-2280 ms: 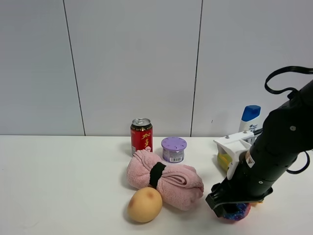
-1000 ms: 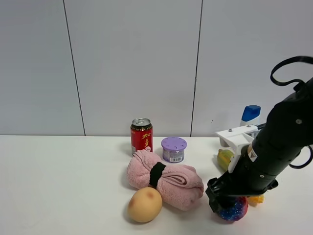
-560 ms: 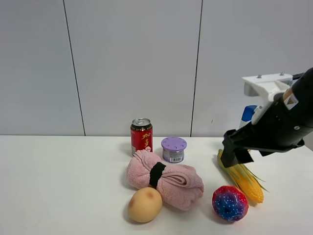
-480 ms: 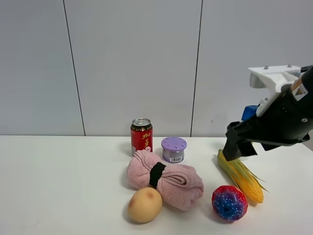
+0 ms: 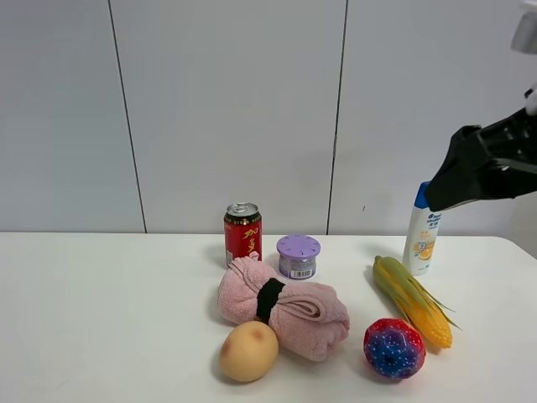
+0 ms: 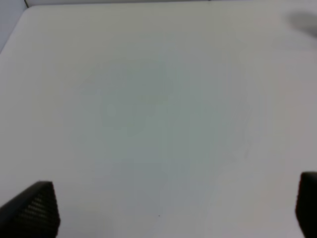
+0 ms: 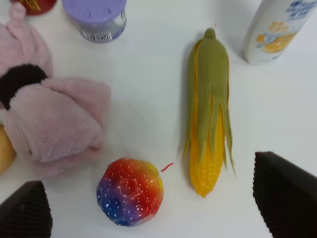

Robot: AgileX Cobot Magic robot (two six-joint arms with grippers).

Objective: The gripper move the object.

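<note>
A: Right gripper (image 7: 153, 208) is spread wide, both fingertips (image 7: 285, 196) clear of everything, holding nothing. It hangs high above the table (image 5: 101, 319), over the shampoo bottle (image 5: 421, 228).

B: Left one?

A: Left gripper (image 6: 173, 208) is also parted and empty, only bare tabletop under it.

B: Ball?

A: Rainbow ball (image 5: 394, 348) sits on the table by itself, just beside the thick yellow end of the corn cob (image 5: 413, 300), touching neither claw.

B: Containers?

A: Relative to the corn: shampoo bottle upright just behind its green tip, cap on. Purple perforated-lid jar (image 5: 298, 256) and red can (image 5: 242, 233) stand further off toward the pink towel roll (image 5: 281, 306); contents not visible. Tan egg-shaped thing (image 5: 248, 351) rests against the towel.
</note>
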